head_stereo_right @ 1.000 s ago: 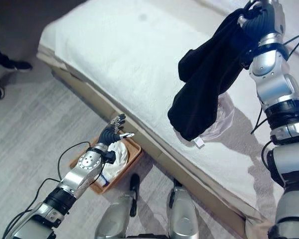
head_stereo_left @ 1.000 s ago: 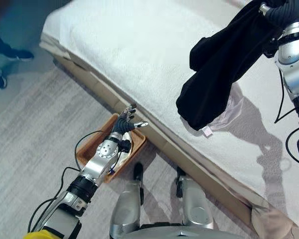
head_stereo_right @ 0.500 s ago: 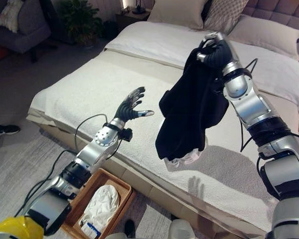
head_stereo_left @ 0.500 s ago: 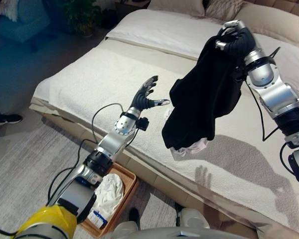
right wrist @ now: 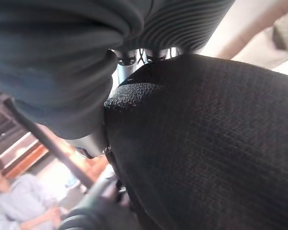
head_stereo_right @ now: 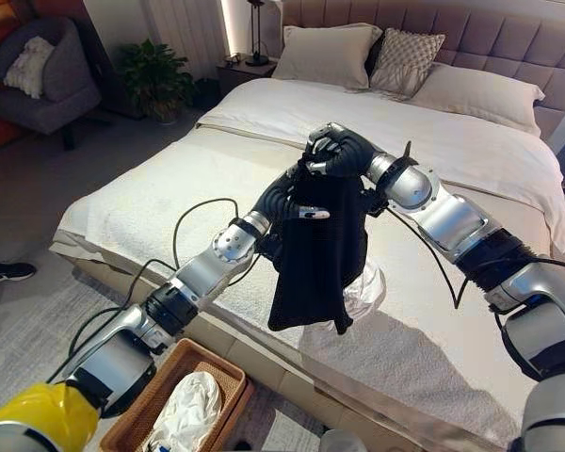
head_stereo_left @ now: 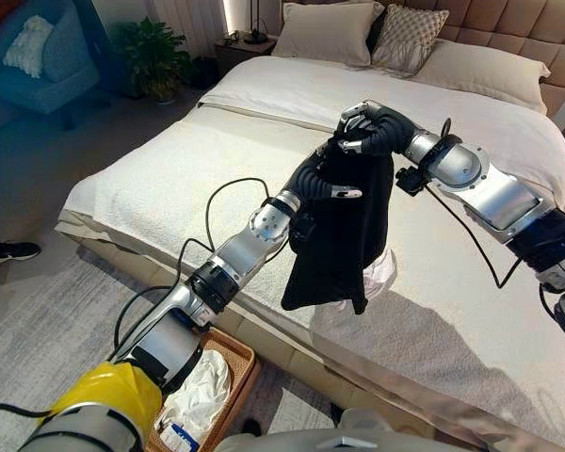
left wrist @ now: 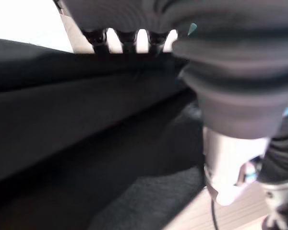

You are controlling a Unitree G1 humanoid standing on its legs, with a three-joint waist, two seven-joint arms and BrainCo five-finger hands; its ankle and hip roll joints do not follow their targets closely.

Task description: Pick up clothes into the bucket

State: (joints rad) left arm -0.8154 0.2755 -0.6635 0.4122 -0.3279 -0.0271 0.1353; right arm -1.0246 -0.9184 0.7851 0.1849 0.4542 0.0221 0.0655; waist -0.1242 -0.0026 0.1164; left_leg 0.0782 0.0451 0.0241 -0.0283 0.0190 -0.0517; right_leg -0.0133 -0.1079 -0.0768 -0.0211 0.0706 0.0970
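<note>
your right robot hand (head_stereo_left: 365, 128) is reaching in from the right over the middle of the bed (head_stereo_left: 169, 179), raised well above the cover, its fingers curling round the top of a black garment (head_stereo_left: 337, 235) and holding it up. your left robot hand (head_stereo_left: 322, 174) is stretching up from the lower left, arm nearly straight, and pressing against the same garment just under the right one; its thumb is sticking out across the dark cloth, but its fingers are hidden behind the fabric, so you cannot tell how far they are closing. the garment is hanging straight down from your right robot hand, its lower hem dangling just above the bed near the front edge. a pale piece of clothing (head_stereo_left: 381, 273) is lying on the cover right behind that hem. the woven basket (head_stereo_right: 174, 381) is sitting on the floor beside the bed's near edge, below your left arm, with a white cloth (head_stereo_right: 184, 405) already lying in it. there is open bed surface to the left of the garment.
</note>
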